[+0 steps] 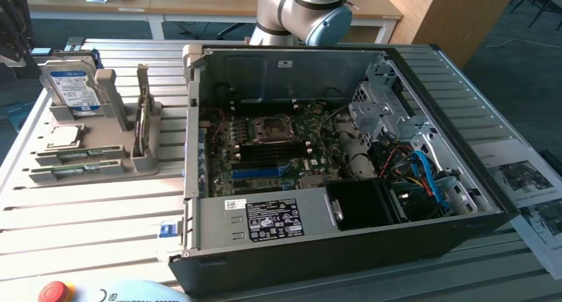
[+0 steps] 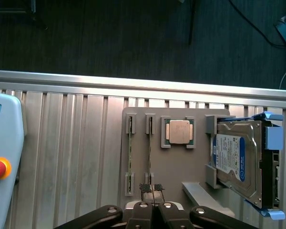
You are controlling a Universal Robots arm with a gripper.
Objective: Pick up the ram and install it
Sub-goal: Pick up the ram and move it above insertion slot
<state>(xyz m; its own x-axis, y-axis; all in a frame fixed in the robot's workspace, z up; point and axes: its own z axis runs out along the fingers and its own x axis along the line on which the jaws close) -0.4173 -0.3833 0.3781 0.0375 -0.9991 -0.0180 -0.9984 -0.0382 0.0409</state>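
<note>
On the slatted table [image 1: 88, 229], the ram [image 2: 150, 148] stands untouched in its holder [image 2: 176, 167] at nine o'clock from the case [image 1: 369, 249]; with the gripper [image 2: 152, 187] shut and empty this looks like the approach, and grasping calls for parted jaws.

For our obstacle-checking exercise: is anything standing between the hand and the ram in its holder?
Nothing visible does. The shut hand is by one end of the ram that stands on edge in the grey holder, next to the processor chip.
</note>
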